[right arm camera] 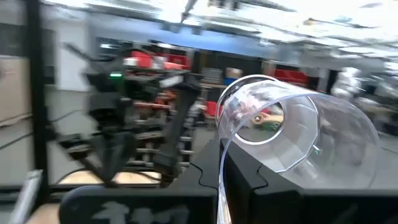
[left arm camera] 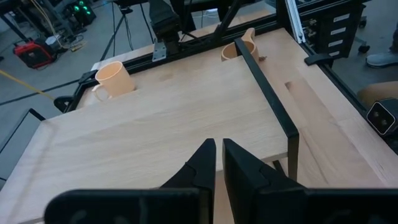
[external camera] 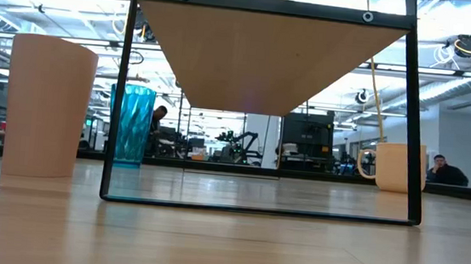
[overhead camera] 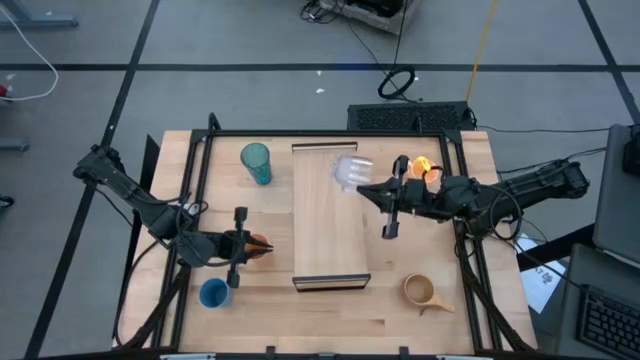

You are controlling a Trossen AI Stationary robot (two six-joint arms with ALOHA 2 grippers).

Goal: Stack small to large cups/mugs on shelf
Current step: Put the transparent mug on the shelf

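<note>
Teal tumbler (overhead camera: 256,162) upper left of shelf (overhead camera: 330,240), tan mug (overhead camera: 420,291) lower right. Right end effector (overhead camera: 352,175) clamped on clear glass cup (overhead camera: 349,170) above shelf's top end. Left end effector (left arm camera: 219,163) together, beside blue cup (overhead camera: 213,293).

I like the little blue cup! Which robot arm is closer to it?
The left one. The left gripper hangs well above and to the right of the blue cup, near the table's front left. The right gripper, holding the clear glass cup, is far across the shelf.

The shelf (overhead camera: 330,215) is lying mid-table between both arms. The tumbler (overhead camera: 256,162) is standing left of it; a handled mug (overhead camera: 421,291) is sitting right, near the front edge.
</note>
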